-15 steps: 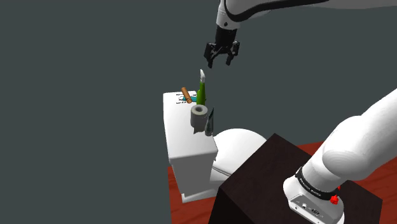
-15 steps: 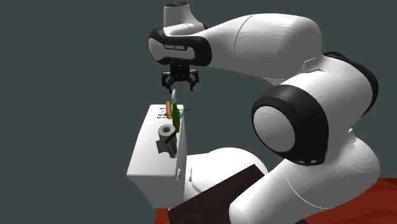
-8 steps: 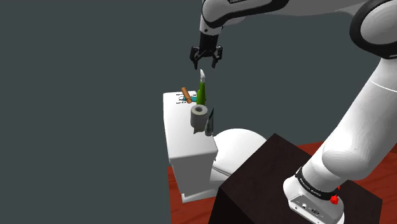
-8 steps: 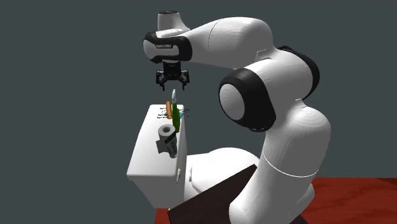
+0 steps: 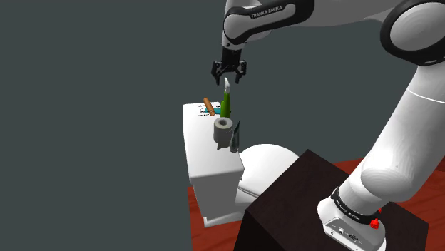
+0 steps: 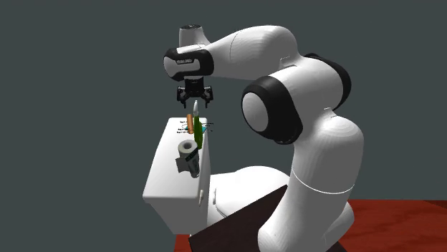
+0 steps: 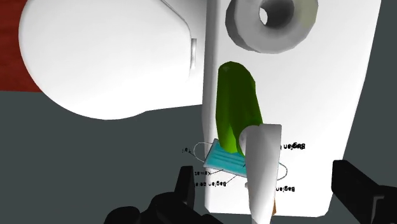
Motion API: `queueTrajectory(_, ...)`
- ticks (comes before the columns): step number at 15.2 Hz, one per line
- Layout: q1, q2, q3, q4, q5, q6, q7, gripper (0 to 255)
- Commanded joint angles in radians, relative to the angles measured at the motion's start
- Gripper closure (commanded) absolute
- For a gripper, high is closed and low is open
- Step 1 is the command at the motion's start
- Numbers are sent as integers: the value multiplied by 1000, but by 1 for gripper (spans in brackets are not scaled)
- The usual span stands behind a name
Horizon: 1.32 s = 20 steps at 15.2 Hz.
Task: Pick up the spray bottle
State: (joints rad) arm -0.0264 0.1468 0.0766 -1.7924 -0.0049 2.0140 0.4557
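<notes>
The spray bottle (image 5: 225, 107) has a green body and a white spray head, and it stands upright on the white toilet tank lid (image 5: 203, 146). My black gripper (image 5: 228, 74) hangs just above the head, open, touching nothing. In the second exterior view the gripper (image 6: 194, 102) sits right over the bottle (image 6: 198, 133). The wrist view looks down on the bottle (image 7: 237, 108). There the gripper (image 7: 264, 178) has its fingers wide apart on either side of the white head.
A toilet paper roll (image 5: 223, 125) lies on the lid close to the bottle. An orange-brown stick (image 5: 209, 108) and a blue face mask (image 7: 222, 157) lie beside it. The toilet bowl lid (image 5: 267, 160), the dark stand (image 5: 314, 207) and red floor (image 5: 196, 214) are below.
The gripper has moved toward the shoulder view's left and come down, from up and aside of the bottle to just above its spray head. It stays open.
</notes>
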Motion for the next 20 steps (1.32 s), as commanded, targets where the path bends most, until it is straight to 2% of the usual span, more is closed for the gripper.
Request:
queueTrajectory(1,0,9,0,-5,-1,14,1,0)
queueTrajectory(2,0,9,0,-4,-1,14,1,0)
queueTrajectory(3,1,8,0,-4,-1,13,1,255)
queueTrajectory(12,0,9,0,-4,-1,14,1,255)
queueTrajectory(20,0,-7,0,83,1,-90,0,255)
